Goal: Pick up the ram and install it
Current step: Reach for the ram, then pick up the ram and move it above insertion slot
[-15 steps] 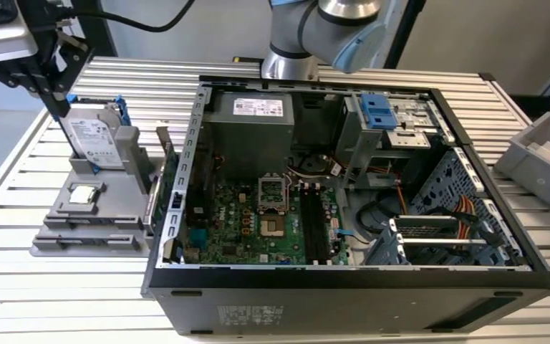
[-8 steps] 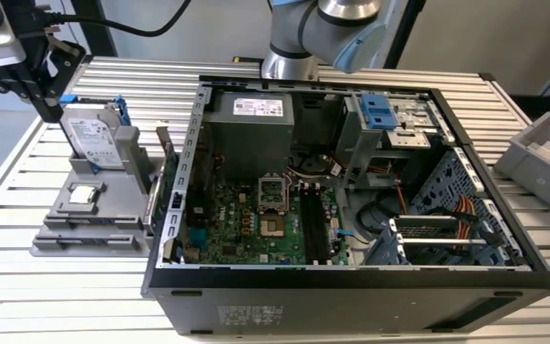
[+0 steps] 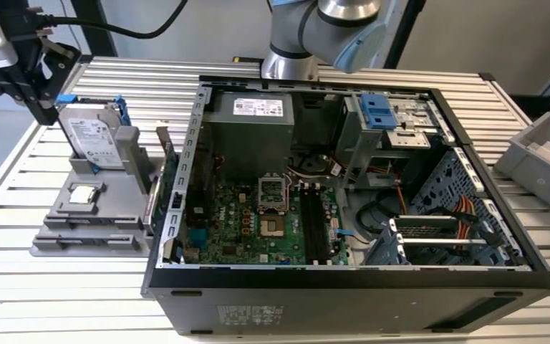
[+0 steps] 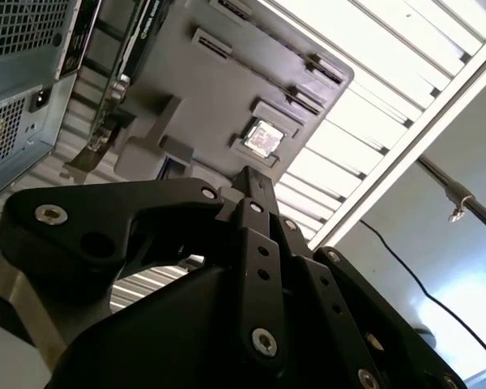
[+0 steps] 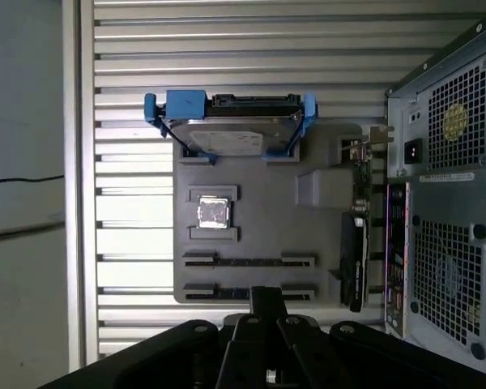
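Grey plastic forms the parts fixture point(image 3: 54, 247). In the exterior view it lies on the slatted metal table point(image 3: 65, 308) at nine o'clock from the open computer case point(image 3: 351, 290), just beside the case wall. At the fixture's twelve o'clock end, a silver hard drive point(image 3: 94, 136) in a blue frame stands on edge. Near its middle lies a small square CPU chip point(image 3: 84, 193). Toward six o'clock run two long holder slots point(image 5: 249, 261) (each reads as a thin dark line between grey end clips). An expansion card point(image 5: 358, 235) stands on edge along the fixture's three o'clock side, between fixture and case.

The gripper point(image 5: 267, 297) hangs above the fixture and touches nothing. In the exterior view it sits at ten o'clock of the scene, close to the hard drive. In both wrist views its fingers are pressed together, the tips meeting with nothing seen between them.

Where the ram is I cannot tell. The two holder slots look alike. Whether a stick sits in either of them, or in the black slots point(image 3: 315, 226) on the motherboard point(image 3: 241, 229) inside the case, is not clear.
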You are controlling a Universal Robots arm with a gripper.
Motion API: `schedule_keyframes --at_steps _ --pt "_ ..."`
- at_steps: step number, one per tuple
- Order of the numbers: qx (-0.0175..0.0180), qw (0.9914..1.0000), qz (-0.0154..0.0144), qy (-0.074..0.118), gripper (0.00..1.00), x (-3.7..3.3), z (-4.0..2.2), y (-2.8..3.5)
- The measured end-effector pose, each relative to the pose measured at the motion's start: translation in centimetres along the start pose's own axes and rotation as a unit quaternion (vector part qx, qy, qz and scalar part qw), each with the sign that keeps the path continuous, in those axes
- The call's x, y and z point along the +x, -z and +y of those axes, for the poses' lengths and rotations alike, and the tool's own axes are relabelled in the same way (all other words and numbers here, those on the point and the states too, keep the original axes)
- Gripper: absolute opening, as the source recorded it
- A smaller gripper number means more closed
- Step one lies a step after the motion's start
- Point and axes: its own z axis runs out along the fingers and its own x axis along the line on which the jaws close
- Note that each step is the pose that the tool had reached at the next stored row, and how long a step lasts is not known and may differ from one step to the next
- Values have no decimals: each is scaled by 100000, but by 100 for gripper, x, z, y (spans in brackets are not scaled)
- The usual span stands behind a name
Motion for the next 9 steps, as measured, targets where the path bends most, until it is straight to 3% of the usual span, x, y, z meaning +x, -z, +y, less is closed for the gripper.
schedule_keyframes --at_steps 9 --pt "0 100000 -251 91 0 13 -141 5"
